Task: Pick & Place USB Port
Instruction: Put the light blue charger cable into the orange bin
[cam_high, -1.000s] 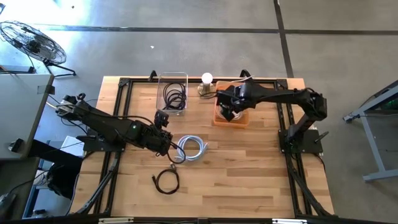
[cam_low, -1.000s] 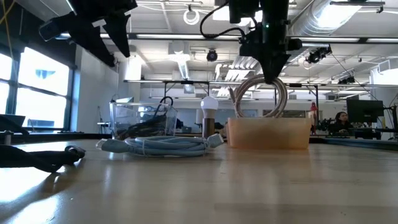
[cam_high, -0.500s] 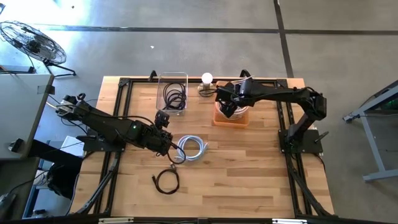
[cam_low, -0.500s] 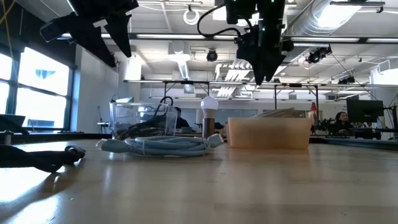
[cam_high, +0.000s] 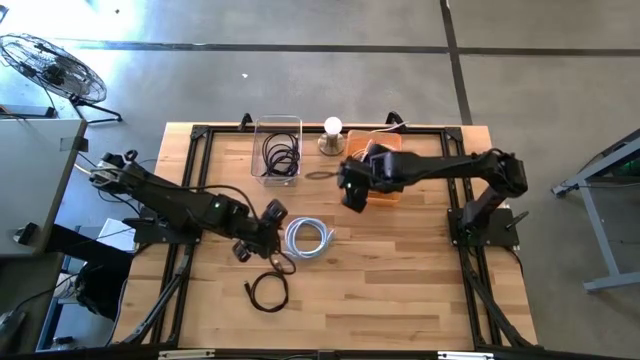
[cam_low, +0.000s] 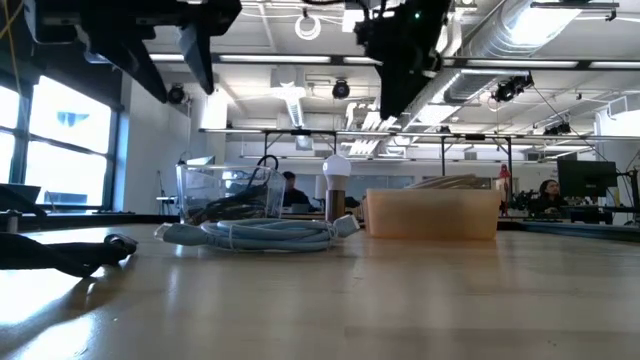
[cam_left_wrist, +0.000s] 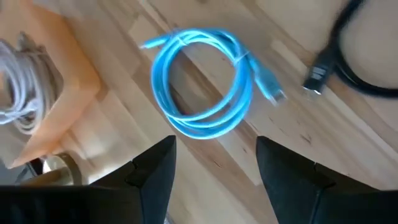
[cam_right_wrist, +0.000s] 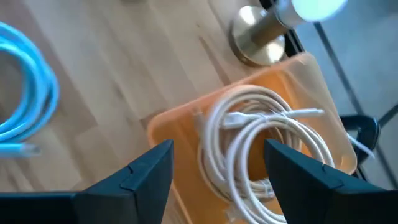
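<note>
The white USB cable (cam_right_wrist: 258, 134) lay coiled inside the orange bin (cam_high: 385, 190), which stood near the table's (cam_high: 400, 280) far edge, just beside the brass-based lamp (cam_high: 331, 135). The right claw (cam_high: 351, 189) hung above the wood just off the bin's left side, its fingers (cam_right_wrist: 146, 171) spread apart and holding nothing, the cable resting free below its wrist camera. The clear plastic bin (cam_high: 279, 148) with a black cable in it sat along the same far edge, to the left of the lamp. Toward the middle of the table the light blue cable (cam_high: 309, 238) lay in a loose coil on open wood, and the left claw (cam_high: 258, 232) hovered just beside it on the left, jaws apart and empty. A black cable (cam_high: 268, 291) was coiled nearer the front edge, apart from the blue one. The right half of the table in front of the orange bin was bare wood, bounded by the black frame rails (cam_high: 466, 250) along both sides.
</note>
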